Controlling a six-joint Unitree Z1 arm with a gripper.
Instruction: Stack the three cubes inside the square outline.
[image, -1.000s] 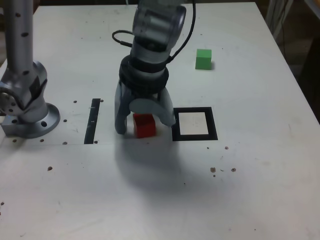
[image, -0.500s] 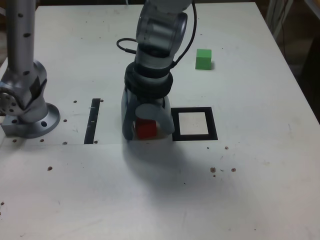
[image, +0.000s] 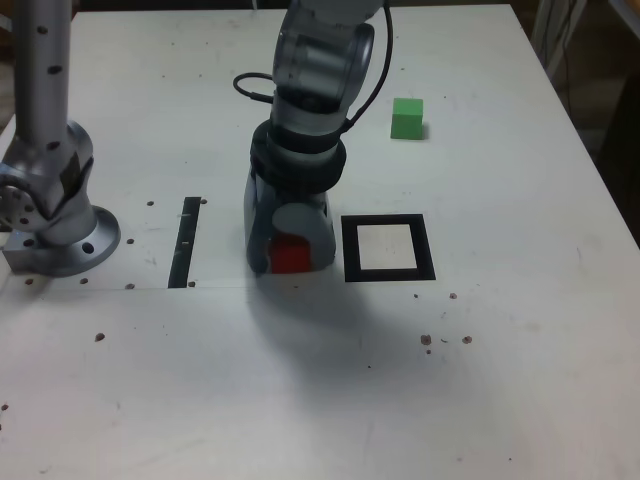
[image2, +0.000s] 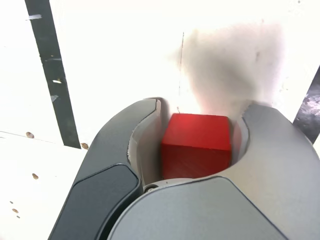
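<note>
Two grey jaws of the gripper (image: 291, 258) point straight down at the table (image: 300, 390) and are pinching the red cube (image: 291, 255) between them. In the wrist view the red cube (image2: 196, 145) sits snug inside the curved jaws, with one flat side facing the camera and its edges lined up with the jaws. The cube is the same on every side, so it has no long way to point. It sits low at the table, but I cannot tell if it is touching.

Just beside the gripper, on the exterior view's right, lies the square outline (image: 389, 248). Its pale middle is bare. The jaw on that side is very close to the black frame.

On the exterior view's left lies a straight black tape strip (image: 184, 241), a little way off. Farther left stands a big silver post (image: 48, 150) on a round foot.

The green cube (image: 406, 118) sits well apart, toward the back of the table.

Lots of white table is free in front, with only small dark specks.
</note>
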